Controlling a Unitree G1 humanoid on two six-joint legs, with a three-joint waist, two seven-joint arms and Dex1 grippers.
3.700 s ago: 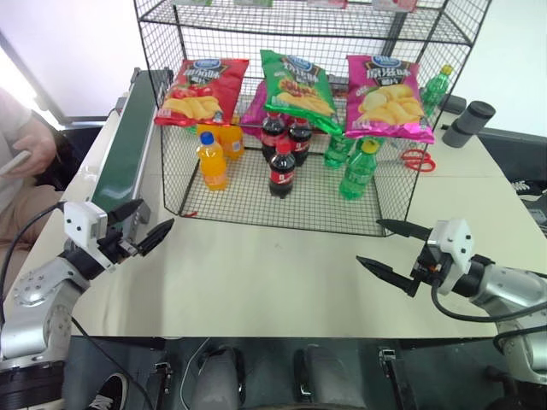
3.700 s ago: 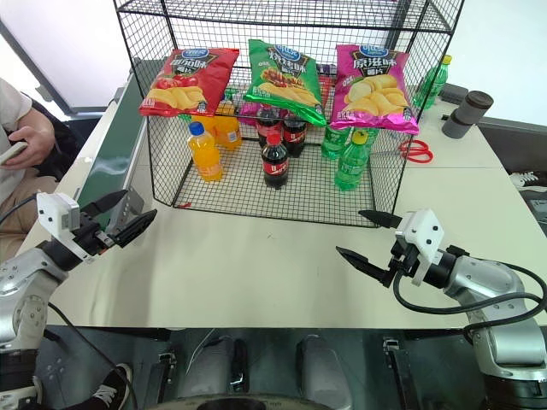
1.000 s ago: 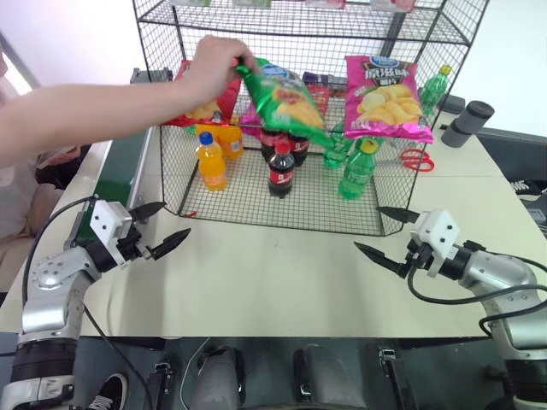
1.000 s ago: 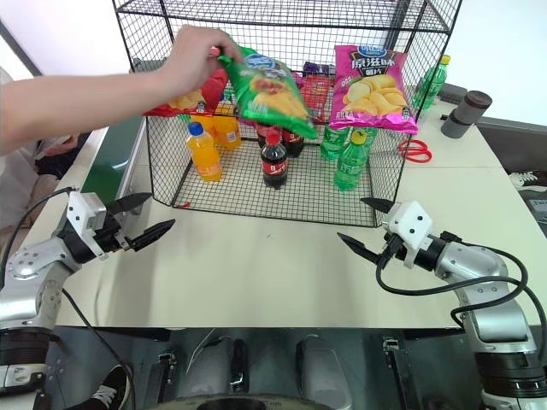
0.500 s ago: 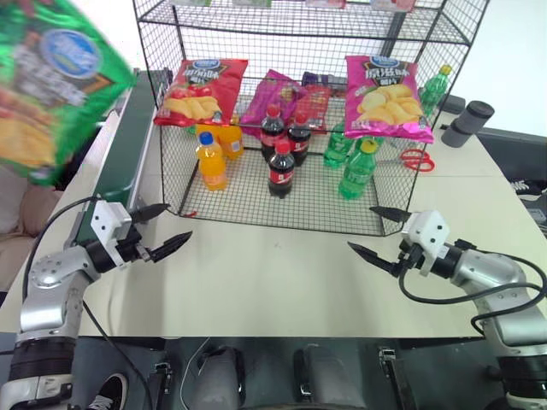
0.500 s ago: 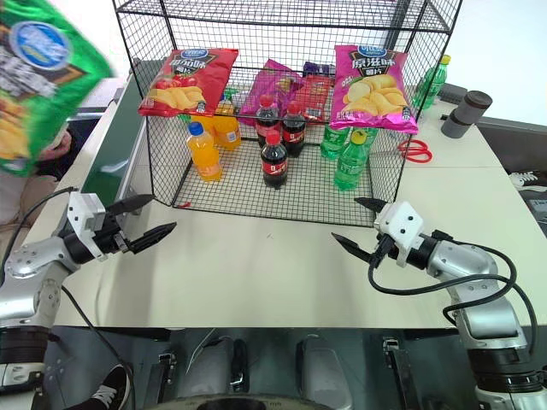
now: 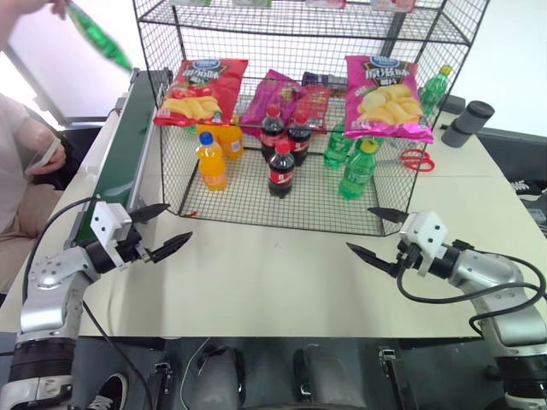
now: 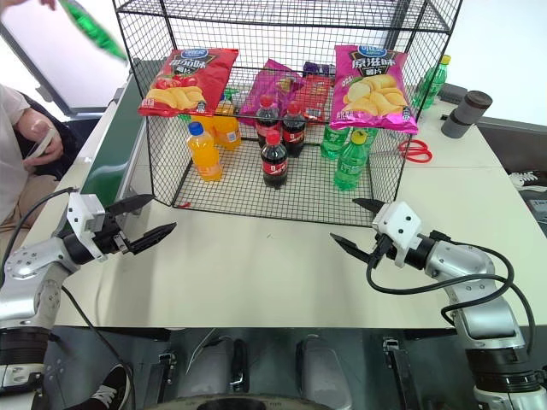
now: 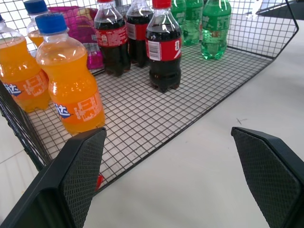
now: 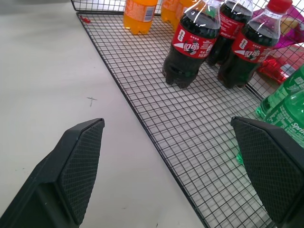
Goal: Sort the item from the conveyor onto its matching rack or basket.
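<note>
The green chip bag (image 7: 96,36) has been lifted out of the black wire rack (image 7: 162,128) by a person's hand (image 7: 58,7) and is now held in the air above the far end of the conveyor (image 7: 120,162), left of the rack. The gap it left on the rack's chip tier lies between the red bag (image 7: 201,90) and the pink bag (image 7: 385,96). It is judged that the bag is about to be set on the conveyor, so sorting has not begun. The left gripper (image 7: 162,229) and right gripper (image 7: 369,232) are kept over the desk (image 7: 273,282) before the rack, jaws spread wide and empty.

Green chip bag (image 7: 98,38) hangs edge-on above the conveyor (image 7: 120,166).
</note>
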